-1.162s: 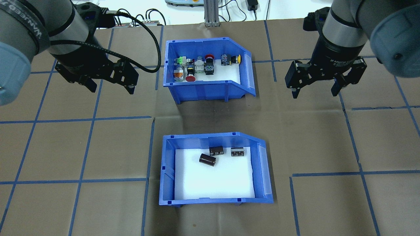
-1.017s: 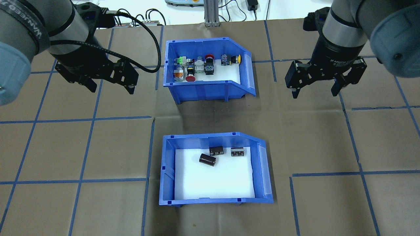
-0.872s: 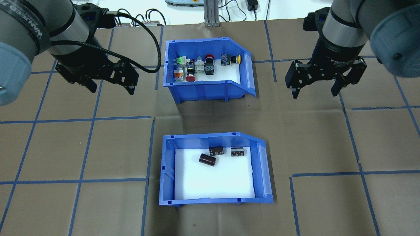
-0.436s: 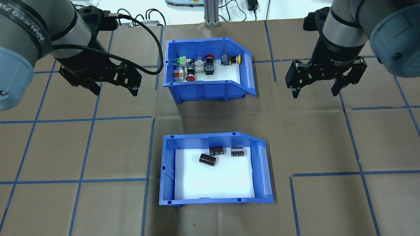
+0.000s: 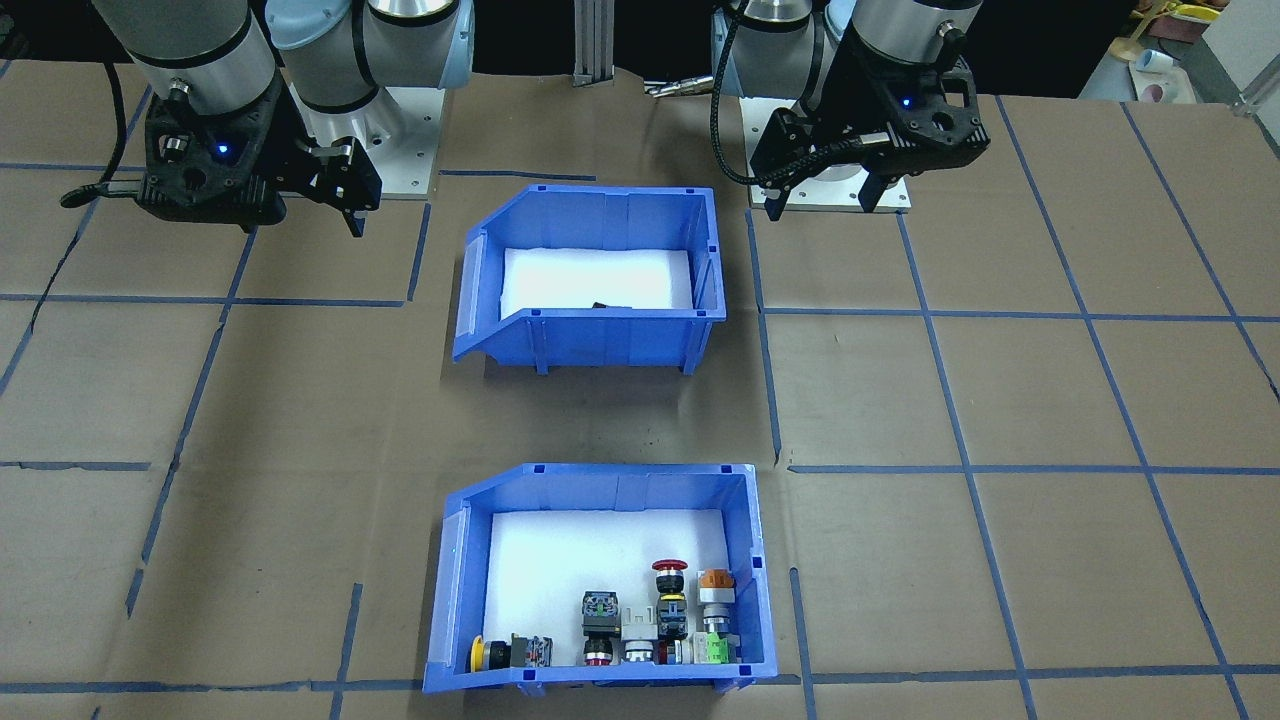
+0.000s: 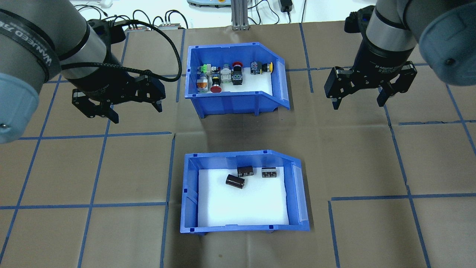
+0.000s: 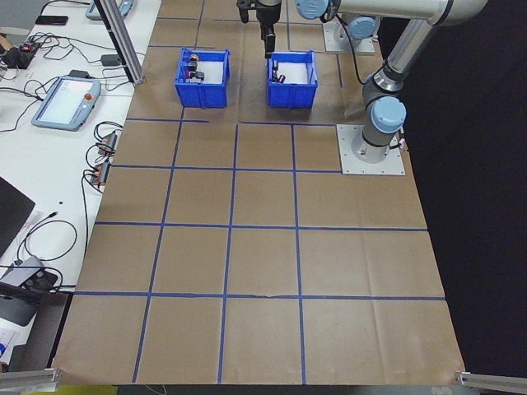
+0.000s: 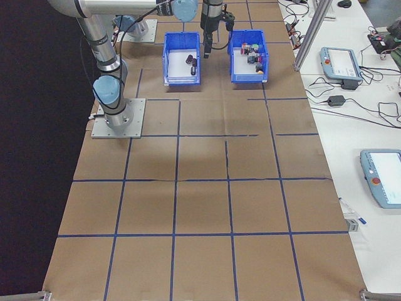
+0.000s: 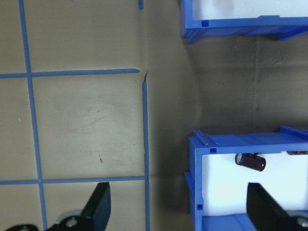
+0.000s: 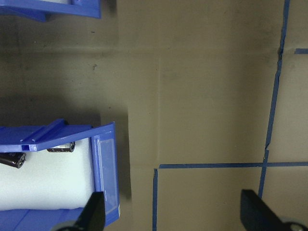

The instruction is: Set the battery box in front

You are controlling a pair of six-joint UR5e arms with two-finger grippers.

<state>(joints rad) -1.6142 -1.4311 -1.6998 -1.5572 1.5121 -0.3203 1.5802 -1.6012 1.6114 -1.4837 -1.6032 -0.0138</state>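
I'm hovering both grippers, left [image 6: 135, 108] and right [image 6: 357, 101], spread empty; grabbing the switch bin [image 6: 238, 102] instead of the battery box [image 6: 243, 227] is worrying me.

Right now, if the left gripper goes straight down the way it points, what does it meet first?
Probably the bare brown paper on the table. The left gripper, fingers open, hangs left of the battery box, though depth is unclear.

The bench [image 6: 111, 167] is covered in brown paper gridded with blue tape. 2 blue bins sit directly on it: the battery box [image 6: 243, 193] nearer the robot, the switch bin [image 6: 234, 83] beyond, well apart.
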